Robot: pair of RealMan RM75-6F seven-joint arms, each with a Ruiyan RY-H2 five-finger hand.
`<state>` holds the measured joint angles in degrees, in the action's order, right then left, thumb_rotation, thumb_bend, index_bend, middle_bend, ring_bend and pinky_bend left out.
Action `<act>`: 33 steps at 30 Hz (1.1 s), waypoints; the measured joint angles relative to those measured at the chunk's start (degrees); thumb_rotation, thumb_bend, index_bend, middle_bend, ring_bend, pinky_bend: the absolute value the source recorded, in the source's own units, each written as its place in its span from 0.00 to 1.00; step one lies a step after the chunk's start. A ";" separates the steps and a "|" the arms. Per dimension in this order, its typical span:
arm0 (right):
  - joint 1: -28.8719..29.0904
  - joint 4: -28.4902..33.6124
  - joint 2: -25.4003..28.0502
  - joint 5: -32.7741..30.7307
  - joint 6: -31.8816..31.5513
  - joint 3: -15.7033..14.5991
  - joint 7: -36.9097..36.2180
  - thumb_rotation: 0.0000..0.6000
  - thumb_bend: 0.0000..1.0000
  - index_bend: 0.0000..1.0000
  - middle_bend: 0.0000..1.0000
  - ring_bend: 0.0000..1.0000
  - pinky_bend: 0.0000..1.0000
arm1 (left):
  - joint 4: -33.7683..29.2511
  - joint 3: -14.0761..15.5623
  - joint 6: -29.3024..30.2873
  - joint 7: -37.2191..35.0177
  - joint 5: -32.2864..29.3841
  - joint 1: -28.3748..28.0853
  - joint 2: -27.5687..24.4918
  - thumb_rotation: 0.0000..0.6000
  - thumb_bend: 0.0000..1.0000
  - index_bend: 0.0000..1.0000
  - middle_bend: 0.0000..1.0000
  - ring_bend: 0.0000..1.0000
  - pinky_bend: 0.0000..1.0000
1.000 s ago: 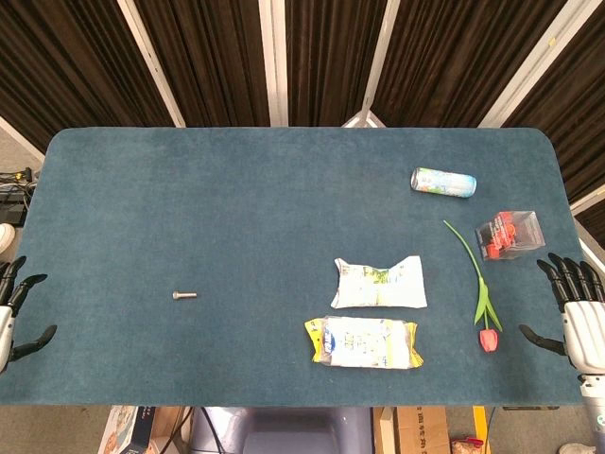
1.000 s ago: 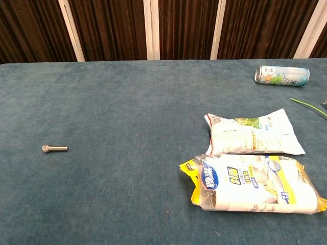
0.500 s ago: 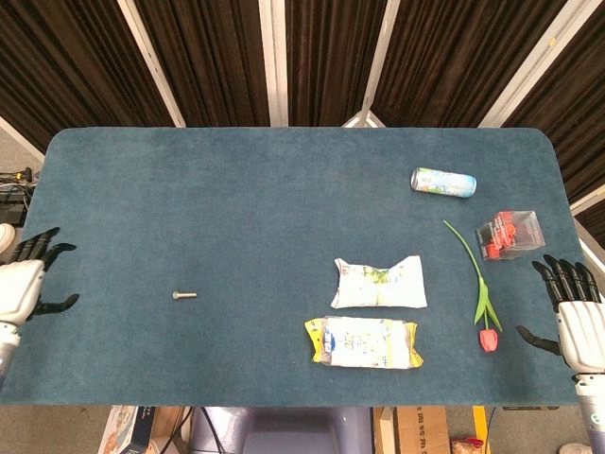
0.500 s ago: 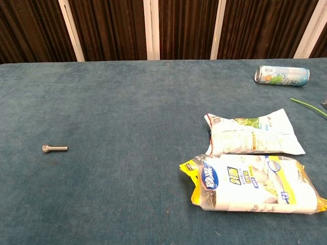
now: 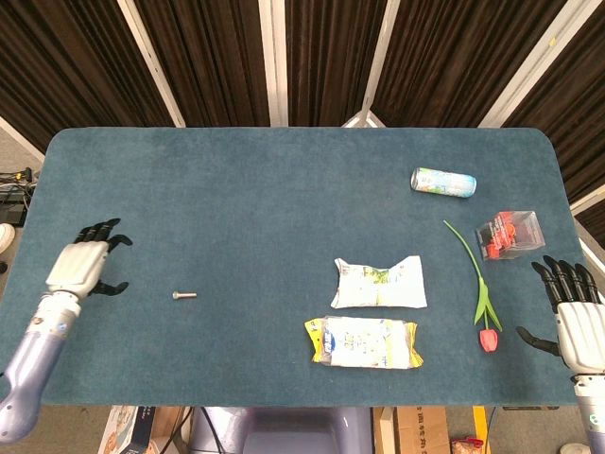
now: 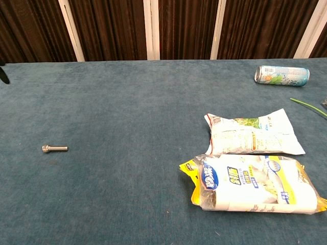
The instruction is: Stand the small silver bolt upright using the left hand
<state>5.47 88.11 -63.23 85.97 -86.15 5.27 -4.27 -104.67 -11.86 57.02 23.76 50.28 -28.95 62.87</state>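
1. While the small silver bolt (image 5: 184,295) still lies flat on its side on the blue felt-covered table (image 5: 284,189), we log the left hand (image 5: 83,266) as the one mover: a second ago it sat at the table's left edge, half out of the head view; now it is over the cloth, near the bolt and to its left, not touching.
2. Left hand's fingers are spread apart and hold nothing. In the chest view only a dark tip shows at the far left edge; the bolt (image 6: 54,148) sits there alone, head to the left.
3. The right hand (image 5: 579,317) has barely shifted at the right edge, fingers fanned, empty.
4. We judge the approach under way, the grasp not begun. The bolt is slim and low on soft cloth, so a fine pinch looks needed.
5. Farther right, unmoved: the yellow-edged clear food packet (image 5: 364,342), the white crumpled snack bag (image 5: 378,283), the red tulip on a green stem (image 5: 480,303), the clear box with red contents (image 5: 509,234), the pale drink can lying on its side (image 5: 442,182).
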 measured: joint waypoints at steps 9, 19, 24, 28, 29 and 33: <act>0.02 -0.13 0.19 0.07 0.18 0.00 -0.52 1.00 0.10 0.13 0.10 0.07 0.00 | 0.64 2.55 8.61 12.44 -4.20 -3.85 11.97 1.00 0.34 0.34 0.02 0.00 0.00; 0.08 -0.22 0.16 -0.07 0.30 0.13 -0.63 1.00 0.10 0.13 0.10 0.07 0.00 | 3.02 3.91 16.26 19.68 -6.24 -5.63 22.47 1.00 0.34 0.37 0.04 0.00 0.00; 0.03 -0.37 0.17 -0.19 0.25 0.21 -0.91 1.00 0.10 0.13 0.10 0.07 0.00 | 4.57 4.31 16.70 21.92 -7.88 -6.52 24.90 1.00 0.36 0.39 0.04 0.00 0.00; -0.05 -0.38 0.23 -0.48 0.19 0.35 -1.08 1.00 0.10 0.13 0.10 0.07 0.00 | 6.30 4.26 16.41 21.68 -8.32 -6.78 26.52 1.00 0.38 0.40 0.05 0.00 0.00; -0.06 -0.38 0.24 -0.50 0.20 0.35 -1.09 1.00 0.10 0.13 0.10 0.07 0.00 | 6.67 4.21 16.36 21.50 -8.30 -6.83 26.81 1.00 0.39 0.41 0.05 0.00 0.00; 0.03 -0.51 0.09 -0.61 0.50 0.35 -1.05 1.00 0.10 0.13 0.10 0.07 0.00 | 8.03 4.12 16.23 21.06 -7.75 -7.04 27.95 1.00 0.40 0.42 0.06 0.00 0.00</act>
<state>5.50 87.60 -63.14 85.37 -85.66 5.62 -5.32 -96.64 -7.73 73.26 44.82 42.53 -35.99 90.81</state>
